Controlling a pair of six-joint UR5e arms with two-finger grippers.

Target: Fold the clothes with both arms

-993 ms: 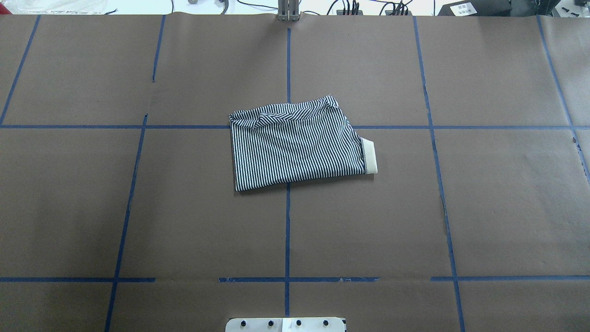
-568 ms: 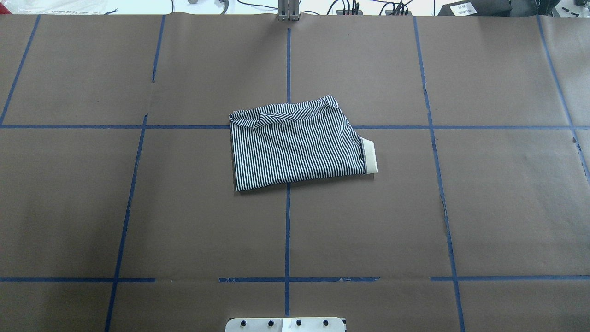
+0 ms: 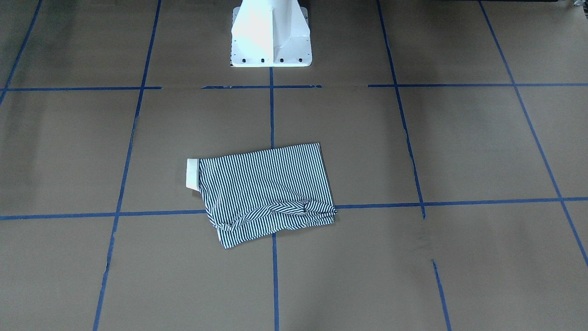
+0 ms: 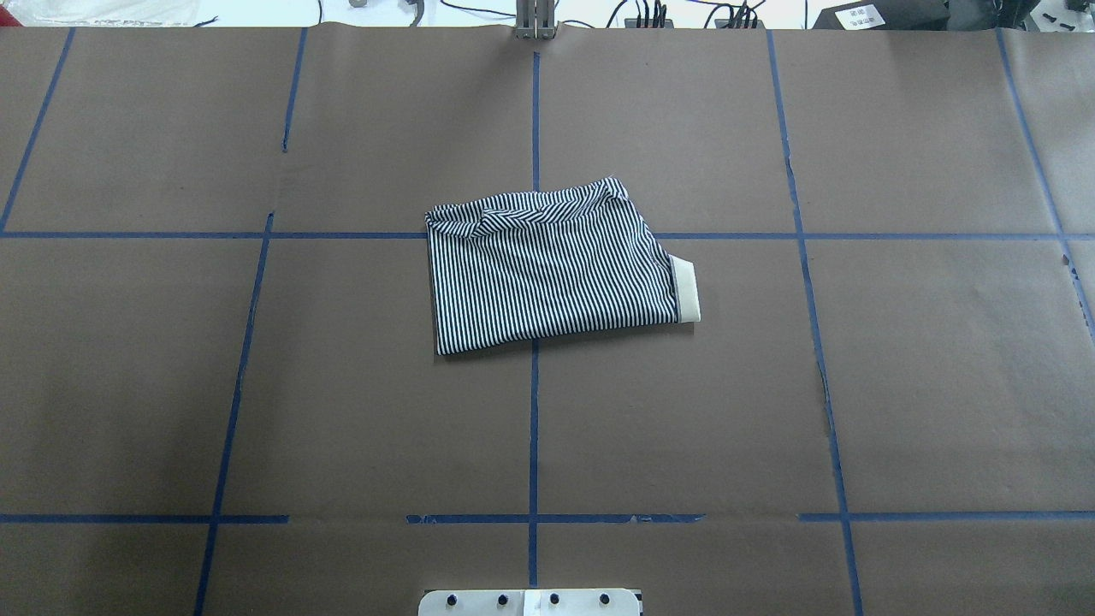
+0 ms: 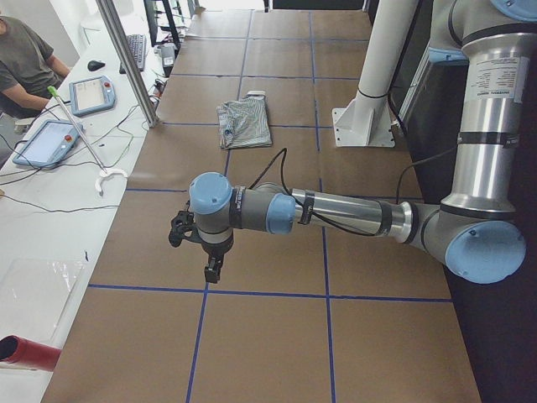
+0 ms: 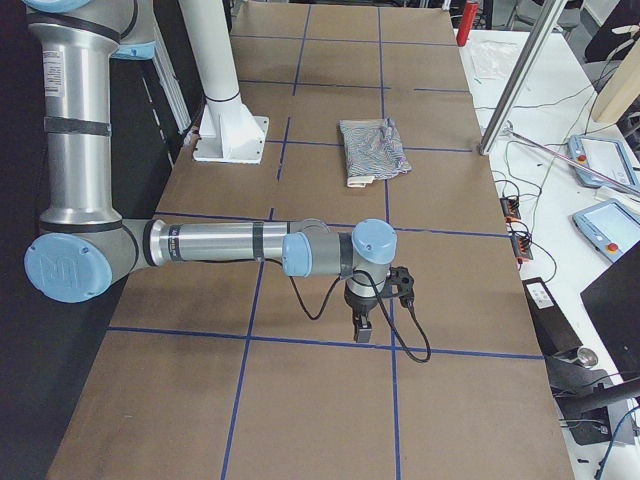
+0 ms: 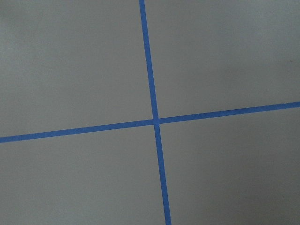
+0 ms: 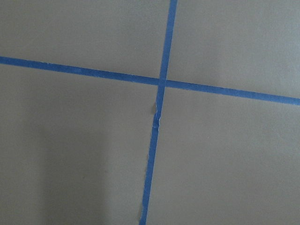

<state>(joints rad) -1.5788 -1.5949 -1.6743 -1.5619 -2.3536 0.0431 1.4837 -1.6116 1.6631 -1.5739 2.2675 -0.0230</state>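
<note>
The striped polo shirt lies folded into a small rectangle at the middle of the table, its cream collar sticking out on the right. It also shows in the front-facing view, the left view and the right view. My left gripper hangs over bare table far from the shirt, near the table's left end. My right gripper hangs likewise near the right end. Both show only in the side views, so I cannot tell whether they are open or shut. The wrist views show only tape crossings.
Brown paper with blue tape grid lines covers the table. The white pedestal base stands at the robot's edge. A metal post and a side desk with tablets and an operator lie beyond the far edge.
</note>
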